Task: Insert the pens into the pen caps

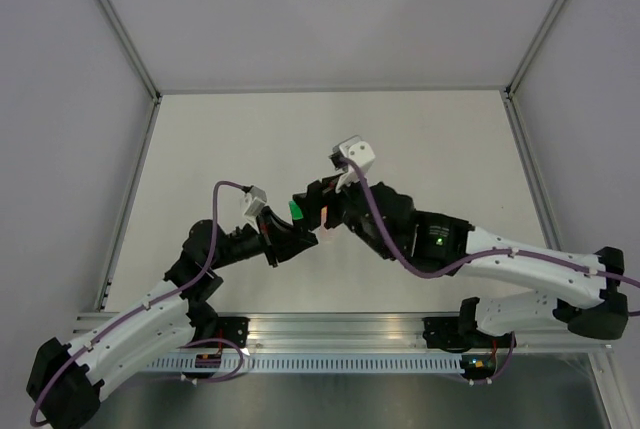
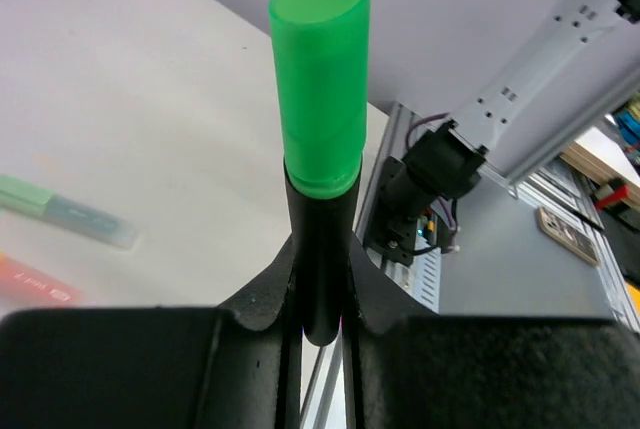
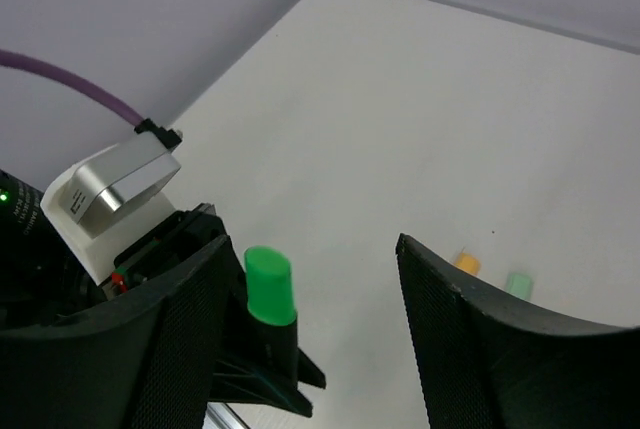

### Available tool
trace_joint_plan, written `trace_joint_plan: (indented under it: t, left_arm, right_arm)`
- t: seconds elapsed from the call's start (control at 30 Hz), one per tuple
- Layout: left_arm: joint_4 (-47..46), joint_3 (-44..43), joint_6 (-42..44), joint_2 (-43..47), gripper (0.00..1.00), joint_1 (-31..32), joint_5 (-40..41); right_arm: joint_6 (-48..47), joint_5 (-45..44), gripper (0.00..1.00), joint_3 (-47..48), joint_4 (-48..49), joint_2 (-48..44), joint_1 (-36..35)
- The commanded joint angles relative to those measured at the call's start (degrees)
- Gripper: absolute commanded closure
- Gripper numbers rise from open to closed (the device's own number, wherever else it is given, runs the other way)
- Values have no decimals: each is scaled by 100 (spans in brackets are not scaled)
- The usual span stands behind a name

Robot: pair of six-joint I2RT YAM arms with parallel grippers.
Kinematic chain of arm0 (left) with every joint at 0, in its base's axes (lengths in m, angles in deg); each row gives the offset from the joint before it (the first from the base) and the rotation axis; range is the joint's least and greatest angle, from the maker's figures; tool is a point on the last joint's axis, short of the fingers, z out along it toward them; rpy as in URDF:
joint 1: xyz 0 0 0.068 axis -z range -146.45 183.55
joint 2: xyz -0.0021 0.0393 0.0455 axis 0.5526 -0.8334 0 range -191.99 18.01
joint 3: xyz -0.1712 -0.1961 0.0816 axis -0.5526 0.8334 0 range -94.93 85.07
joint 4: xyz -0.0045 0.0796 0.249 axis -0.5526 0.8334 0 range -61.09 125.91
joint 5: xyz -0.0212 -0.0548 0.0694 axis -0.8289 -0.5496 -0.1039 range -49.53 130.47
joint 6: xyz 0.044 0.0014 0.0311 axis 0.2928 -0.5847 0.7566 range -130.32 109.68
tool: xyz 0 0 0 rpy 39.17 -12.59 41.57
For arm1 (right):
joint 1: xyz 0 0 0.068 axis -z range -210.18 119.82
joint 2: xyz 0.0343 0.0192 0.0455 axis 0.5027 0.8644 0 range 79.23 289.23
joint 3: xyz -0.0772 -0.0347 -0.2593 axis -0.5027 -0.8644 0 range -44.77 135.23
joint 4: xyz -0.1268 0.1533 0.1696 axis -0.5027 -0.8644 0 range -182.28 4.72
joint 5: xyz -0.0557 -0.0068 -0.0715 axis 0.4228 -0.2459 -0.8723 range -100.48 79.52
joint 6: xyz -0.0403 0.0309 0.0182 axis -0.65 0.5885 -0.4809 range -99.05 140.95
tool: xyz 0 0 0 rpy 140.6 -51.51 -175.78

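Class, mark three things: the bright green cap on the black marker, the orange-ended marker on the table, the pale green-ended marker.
Bright green plastic cap (image 2: 320, 79): left wrist view, its side wall.
Orange-ended marker: right wrist view, its top.
Pale green-ended marker (image 2: 70, 211): left wrist view, mid-barrel.

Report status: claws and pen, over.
Left claw shut on black pen, green cap on its tip. Right claw open, straddling the cap. No obstruction seen.

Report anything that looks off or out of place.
Nothing stands out. The green cap sits straight on the black pen in the left tool; an orange-ended marker and a pale green-ended marker lie loose on the table.
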Motion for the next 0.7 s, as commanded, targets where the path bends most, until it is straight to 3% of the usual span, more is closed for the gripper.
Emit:
trace_joint_plan:
  t: [0.0,0.1,0.27,0.67]
  left_arm:
    - [-734,-43,5,-54,98,16,-833]
    - [-901,-35,-47,-115,98,16,-1167]
    - [-1780,45,-399,-387,98,24,-1871]
    - [-2238,80,-637,-634,98,16,-2232]
  right_arm:
    - [-237,1271,28,-34,-233,-448,496]
    - [-500,1982,42,-52,-251,-572,629]
    - [-870,3090,46,89,-357,-484,630]
    - [-738,3812,56,-148,241,-493,638]
